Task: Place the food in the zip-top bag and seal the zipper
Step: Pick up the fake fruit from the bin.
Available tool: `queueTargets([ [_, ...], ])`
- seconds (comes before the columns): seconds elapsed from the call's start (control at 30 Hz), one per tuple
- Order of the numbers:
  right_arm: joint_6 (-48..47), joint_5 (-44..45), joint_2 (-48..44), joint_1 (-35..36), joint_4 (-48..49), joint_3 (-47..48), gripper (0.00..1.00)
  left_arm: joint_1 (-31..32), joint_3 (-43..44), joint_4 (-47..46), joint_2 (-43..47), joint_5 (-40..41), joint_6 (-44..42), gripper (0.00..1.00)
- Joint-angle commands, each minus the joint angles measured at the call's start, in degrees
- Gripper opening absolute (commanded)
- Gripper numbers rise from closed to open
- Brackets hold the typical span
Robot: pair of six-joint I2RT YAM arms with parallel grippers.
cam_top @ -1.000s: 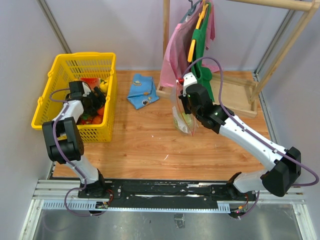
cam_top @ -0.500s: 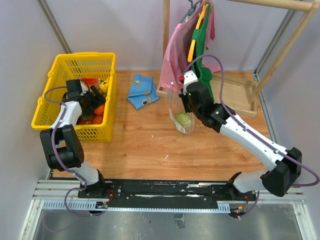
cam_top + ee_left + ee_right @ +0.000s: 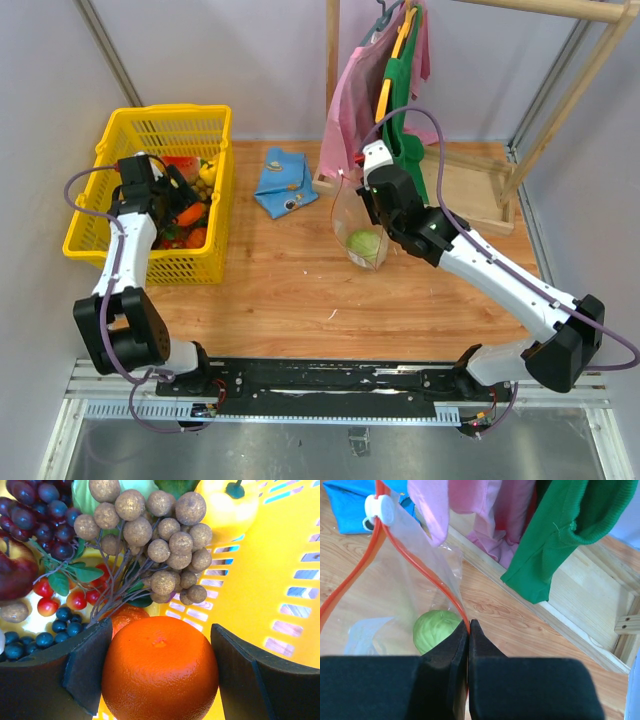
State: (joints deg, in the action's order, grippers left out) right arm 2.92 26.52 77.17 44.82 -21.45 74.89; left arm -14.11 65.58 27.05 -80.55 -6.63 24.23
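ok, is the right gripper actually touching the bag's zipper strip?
Touching. In the right wrist view the right gripper is shut, and the red zipper strip runs straight into the seam between its fingers, pinched there.

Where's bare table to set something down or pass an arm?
Free: the front of the table, bordered by the yellow basket, the zip-top bag and the near edge; a narrow lane between basket and blue cloth. Crowded: the basket, full of fruit; back right, with the rack base and hanging clothes.
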Motion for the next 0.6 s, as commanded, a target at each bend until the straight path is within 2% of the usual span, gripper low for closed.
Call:
queueTargets([
  [0.0,-0.28,2.52,-0.37,1.41,-0.19,3.09,0.01,0.21,2.20,1.42,5.00,3.03,-1.25,0.38],
  [0.2,1.15,2.37,1.02,2.21,-1.57,4.59,0.01,1.68,4.57,2.40,11.16,-1.48,-0.88,0.37],
  [0.57,4.71,4.04,3.17,3.52,-3.17,5.89,0.01,9.10,9.75,5.14,17.23,-8.89,0.46,0.37],
])
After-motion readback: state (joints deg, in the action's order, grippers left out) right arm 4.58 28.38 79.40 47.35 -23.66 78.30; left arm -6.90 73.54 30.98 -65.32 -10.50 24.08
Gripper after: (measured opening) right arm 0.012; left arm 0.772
